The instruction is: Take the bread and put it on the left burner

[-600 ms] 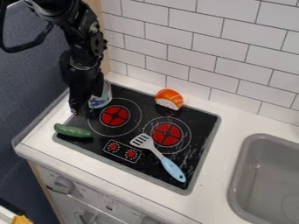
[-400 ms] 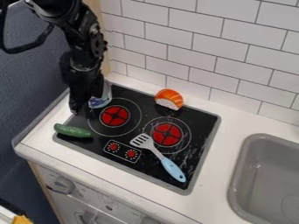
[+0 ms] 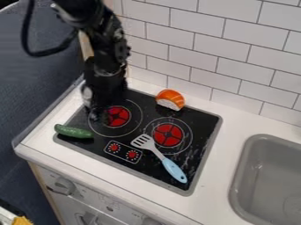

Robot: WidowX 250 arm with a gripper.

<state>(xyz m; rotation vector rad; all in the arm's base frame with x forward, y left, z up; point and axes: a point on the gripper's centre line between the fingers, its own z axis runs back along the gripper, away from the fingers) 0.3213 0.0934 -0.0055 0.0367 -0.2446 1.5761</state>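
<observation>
Bread sits just above the frame's middle, on the stove's back edge, white cut face towards us, and it's apart from the gripper! That gripper hangs left of centre, over the left side of the left burner; whether it's wide or narrow, I can't tell. Down at centre, the spatula lies beside the right burner, blue handle angling lower right. Over left, a cucumber rests across the stove's edge. Lower right, there's the grey sink.
</observation>
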